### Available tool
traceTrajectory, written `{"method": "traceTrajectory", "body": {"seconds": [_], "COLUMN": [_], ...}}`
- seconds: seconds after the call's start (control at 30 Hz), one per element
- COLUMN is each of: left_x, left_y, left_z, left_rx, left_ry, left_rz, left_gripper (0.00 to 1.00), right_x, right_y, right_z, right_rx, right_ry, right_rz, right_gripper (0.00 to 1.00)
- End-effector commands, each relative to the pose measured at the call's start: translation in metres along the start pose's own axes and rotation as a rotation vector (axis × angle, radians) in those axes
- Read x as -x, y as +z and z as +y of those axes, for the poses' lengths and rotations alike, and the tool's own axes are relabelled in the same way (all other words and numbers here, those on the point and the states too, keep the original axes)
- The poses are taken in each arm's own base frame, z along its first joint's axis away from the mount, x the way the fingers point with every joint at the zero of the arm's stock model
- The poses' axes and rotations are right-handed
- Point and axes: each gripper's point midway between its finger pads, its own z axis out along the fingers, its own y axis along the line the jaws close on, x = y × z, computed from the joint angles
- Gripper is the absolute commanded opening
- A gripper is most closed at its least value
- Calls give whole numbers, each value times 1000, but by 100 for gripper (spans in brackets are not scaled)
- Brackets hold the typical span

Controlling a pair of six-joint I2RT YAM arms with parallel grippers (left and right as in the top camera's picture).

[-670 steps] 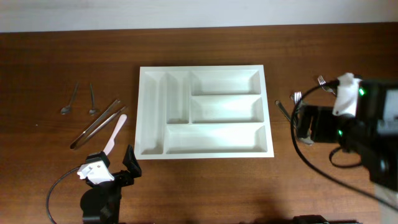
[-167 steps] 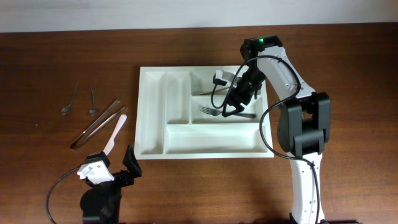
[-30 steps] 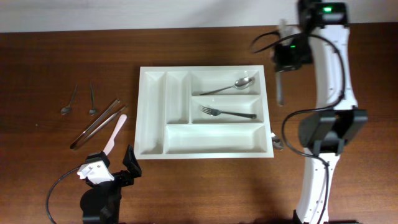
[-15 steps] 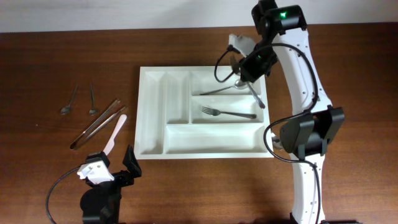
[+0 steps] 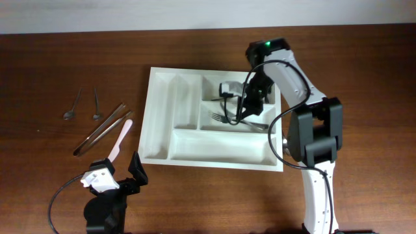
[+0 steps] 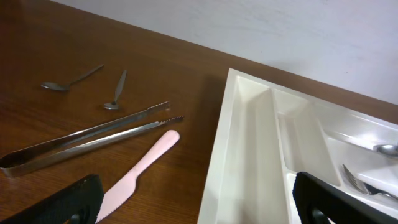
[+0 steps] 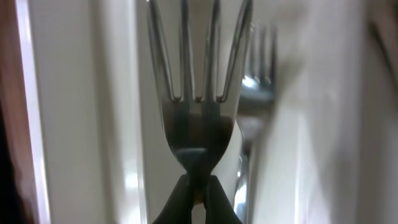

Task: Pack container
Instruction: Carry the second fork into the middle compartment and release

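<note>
Dark wooden worktop [image 5: 52, 58] carries our white container [image 5: 162, 110], which sits near the middle, slightly skewed. Our right jaws hang over its middle long compartment, pressed together on the neck of a fork [image 7: 198, 106], with a second fork [image 7: 256, 74] just beside it. Our left jaws sit spread wide at the near left edge. Left of the container lie metal tongs [image 5: 101, 130], a pink knife [image 5: 119, 140], a small spoon [image 5: 71, 107] and another spoon [image 5: 96, 104].

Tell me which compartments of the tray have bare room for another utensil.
Bare: the two narrow compartments along the container's left wall, and the long compartment nearest the robot. Crowded: the middle long compartment, where a fork lies and the right gripper holds a second fork.
</note>
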Motion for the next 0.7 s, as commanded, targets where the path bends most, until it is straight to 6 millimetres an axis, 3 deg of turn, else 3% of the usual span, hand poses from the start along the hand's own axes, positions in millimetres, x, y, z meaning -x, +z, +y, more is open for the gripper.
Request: {"method": "traceTrajectory", "body": {"seconds": [0.0,0.1,0.13,0.2,0.23,0.43,0.67], "left_x": [-1,-1,-1,-1,-1,-1,-1], "left_y": [0,0,0,0,0,0,0], "left_z": [-1,-1,-1,-1,-1,-1,-1], "left_rx": [-8,-7,-7,-7,-7,-7,-8], "left_ry": [14,14,14,14,14,14,14], "left_rz": [1,1,1,1,1,1,1], "left_gripper": [99,99,99,99,99,99,99], "right_x": [18,20,20,22,22,35,69], "right_y": [5,6,6,5,5,-10,-94], "right_z": [8,2,0,-4,-6,-16,-31], "right_rx": [10,-19,-25,-41,-48,-105,-288], "right_ry": [-121,-136,-137,-107,-90,-34,223], "right_rz": [-33,-36,-36,-41,-44,-74,-217], "right_gripper": [4,4,10,89,99,99,99]}}
